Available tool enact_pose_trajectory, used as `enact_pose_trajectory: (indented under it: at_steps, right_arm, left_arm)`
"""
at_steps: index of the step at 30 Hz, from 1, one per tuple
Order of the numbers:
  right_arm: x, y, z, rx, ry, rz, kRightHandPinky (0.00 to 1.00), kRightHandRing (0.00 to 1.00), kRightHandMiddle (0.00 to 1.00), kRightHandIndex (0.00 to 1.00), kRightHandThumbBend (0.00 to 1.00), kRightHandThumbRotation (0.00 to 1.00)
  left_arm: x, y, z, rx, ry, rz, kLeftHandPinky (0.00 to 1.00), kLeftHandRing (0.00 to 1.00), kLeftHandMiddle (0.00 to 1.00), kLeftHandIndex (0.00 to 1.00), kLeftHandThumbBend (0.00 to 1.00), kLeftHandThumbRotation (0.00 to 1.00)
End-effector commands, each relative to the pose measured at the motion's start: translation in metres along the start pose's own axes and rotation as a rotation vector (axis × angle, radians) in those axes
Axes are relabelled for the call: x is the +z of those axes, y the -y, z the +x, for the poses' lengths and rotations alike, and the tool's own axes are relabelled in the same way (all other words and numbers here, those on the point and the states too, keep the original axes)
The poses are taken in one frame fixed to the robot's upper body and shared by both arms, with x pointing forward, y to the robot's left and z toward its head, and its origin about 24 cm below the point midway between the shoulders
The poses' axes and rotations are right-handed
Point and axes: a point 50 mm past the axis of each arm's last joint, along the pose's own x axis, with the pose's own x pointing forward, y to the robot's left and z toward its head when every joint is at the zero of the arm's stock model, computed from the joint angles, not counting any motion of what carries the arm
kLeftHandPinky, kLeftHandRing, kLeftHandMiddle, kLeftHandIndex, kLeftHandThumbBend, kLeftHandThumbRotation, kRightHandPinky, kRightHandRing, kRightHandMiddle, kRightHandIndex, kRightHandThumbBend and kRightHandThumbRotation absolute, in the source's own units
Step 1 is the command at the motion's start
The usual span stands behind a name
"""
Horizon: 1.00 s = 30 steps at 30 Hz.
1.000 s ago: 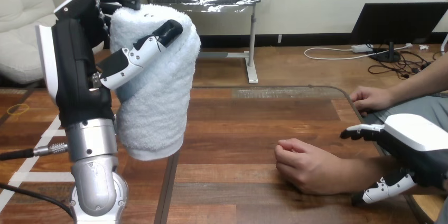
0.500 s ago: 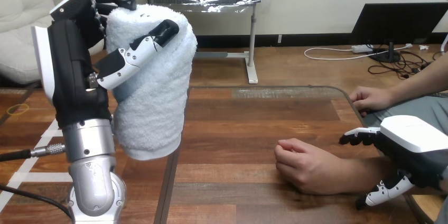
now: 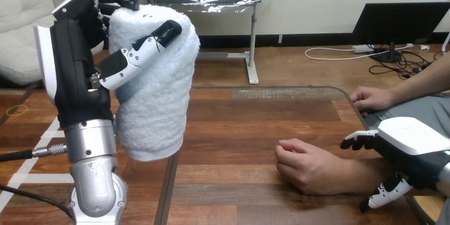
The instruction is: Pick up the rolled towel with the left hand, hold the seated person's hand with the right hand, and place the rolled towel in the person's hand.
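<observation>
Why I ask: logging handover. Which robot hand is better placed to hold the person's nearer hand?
Right: right robot hand, open, is beside the person's nearer hand; left robot hand grips the towel.

The wooden desk [image 3: 239, 124] was made of dark brown planks running across the view. The person's hand toward the near right [image 3: 308, 167] lay on it, loosely curled, knuckles pointing left. The person's hand at the far right edge [image 3: 374, 98] rested loosely curled on the person's leg, just past the desk's rim, well apart from the first. At the desk's left side, strips of white tape [image 3: 30, 164] were stuck to the surface, and a small yellow ring [image 3: 17, 110] lay farther back.
</observation>
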Motion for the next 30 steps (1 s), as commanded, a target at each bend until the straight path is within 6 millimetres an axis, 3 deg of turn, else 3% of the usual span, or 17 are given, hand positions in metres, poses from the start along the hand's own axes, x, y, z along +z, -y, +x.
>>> enact_pose_trajectory:
  at_steps: [1,30]
  right_arm:
    - [0.000,0.010,0.010,-0.021,-0.007,-0.041,0.72,0.76,0.77,0.79,1.00,0.19]
    - [0.005,-0.010,0.027,0.030,-0.078,-0.142,0.64,0.71,0.73,0.75,0.96,0.13]
  left_arm:
    - [0.012,0.002,0.010,0.008,0.076,-0.023,0.24,0.30,0.37,0.40,0.57,0.00]
    - [0.012,0.000,0.011,0.017,0.093,-0.015,0.24,0.30,0.37,0.40,0.58,0.00]
